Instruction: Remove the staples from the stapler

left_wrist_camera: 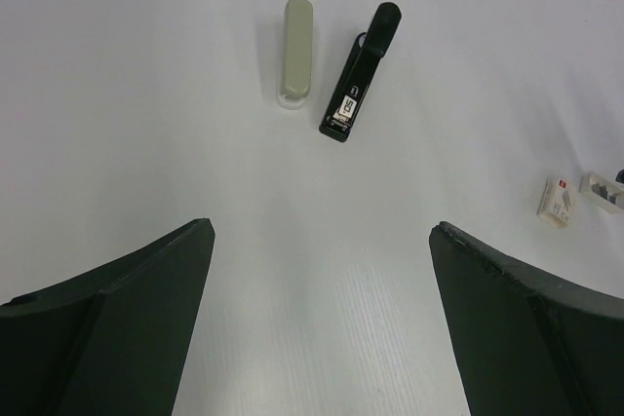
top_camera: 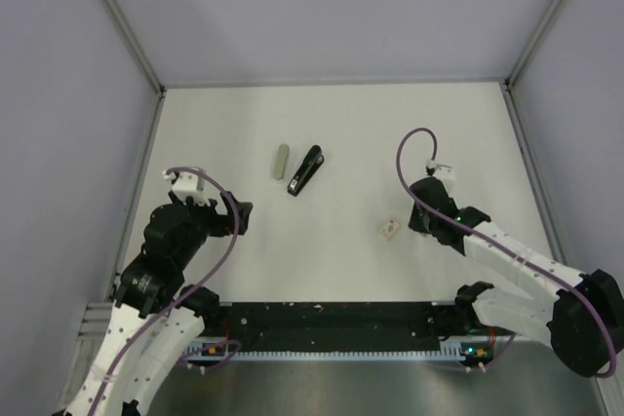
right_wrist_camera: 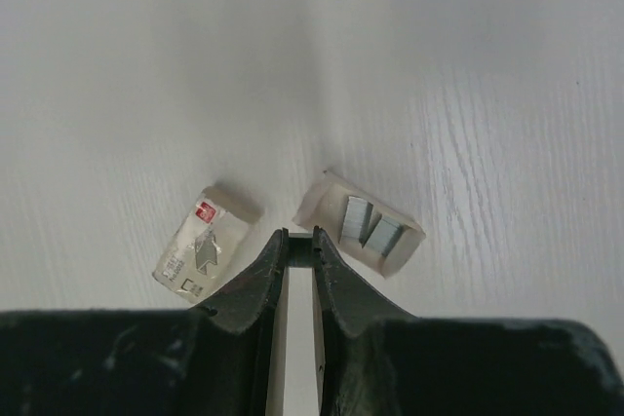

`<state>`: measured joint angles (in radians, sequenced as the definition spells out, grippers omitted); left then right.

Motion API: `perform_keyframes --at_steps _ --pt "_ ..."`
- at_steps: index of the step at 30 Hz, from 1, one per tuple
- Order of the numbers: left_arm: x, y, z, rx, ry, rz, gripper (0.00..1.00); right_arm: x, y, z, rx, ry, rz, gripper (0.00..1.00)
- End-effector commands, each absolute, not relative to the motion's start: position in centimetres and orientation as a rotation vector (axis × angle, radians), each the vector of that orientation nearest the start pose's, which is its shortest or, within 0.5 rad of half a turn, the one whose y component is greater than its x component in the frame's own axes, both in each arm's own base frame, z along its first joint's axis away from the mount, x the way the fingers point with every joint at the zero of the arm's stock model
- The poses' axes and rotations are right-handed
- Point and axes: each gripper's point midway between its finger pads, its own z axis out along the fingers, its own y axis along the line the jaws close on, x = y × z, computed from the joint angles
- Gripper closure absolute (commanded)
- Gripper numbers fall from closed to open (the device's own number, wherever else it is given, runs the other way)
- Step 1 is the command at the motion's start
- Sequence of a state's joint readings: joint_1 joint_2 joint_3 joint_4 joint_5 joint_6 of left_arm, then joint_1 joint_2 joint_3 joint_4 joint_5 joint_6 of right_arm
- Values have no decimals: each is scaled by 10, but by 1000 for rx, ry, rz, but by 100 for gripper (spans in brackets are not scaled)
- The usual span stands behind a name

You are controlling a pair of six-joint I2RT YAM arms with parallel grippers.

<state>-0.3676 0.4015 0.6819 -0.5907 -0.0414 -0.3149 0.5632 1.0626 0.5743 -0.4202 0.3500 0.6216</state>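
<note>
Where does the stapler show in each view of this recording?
Top external: stapler just above centre, right of the grey bar.
Left wrist: upper centre, again right of the grey bar.
Right wrist: not in view.
Shared landmark: the labelled box, at the left wrist view's right edge and the right wrist view's lower left.

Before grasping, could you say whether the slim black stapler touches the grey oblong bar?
Apart: left wrist view shows bare table between the black stapler and grey bar.

Tray cut off at the right edge — stapler label print too small to read.
</note>
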Motion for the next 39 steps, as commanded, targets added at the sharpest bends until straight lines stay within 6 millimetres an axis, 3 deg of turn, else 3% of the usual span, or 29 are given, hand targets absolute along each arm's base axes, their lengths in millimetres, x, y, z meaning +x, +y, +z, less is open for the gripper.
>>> perform_keyframes --at_steps 1,5,13,25,39 --pt "208 -90 235 35 1874 -451 1 244 90 75 399 2327 89 89" --pt "207 -90 234 39 1874 -456 1 241 78 70 452 2332 60 89" --pt "206 -91 236 44 1867 -462 1 241 74 56 528 2352 34 87" --pt "206 -91 236 48 1865 -462 1 245 86 37 549 2385 89 89" --pt "206 -90 236 45 1865 -458 1 256 91 39 544 2371 96 90"
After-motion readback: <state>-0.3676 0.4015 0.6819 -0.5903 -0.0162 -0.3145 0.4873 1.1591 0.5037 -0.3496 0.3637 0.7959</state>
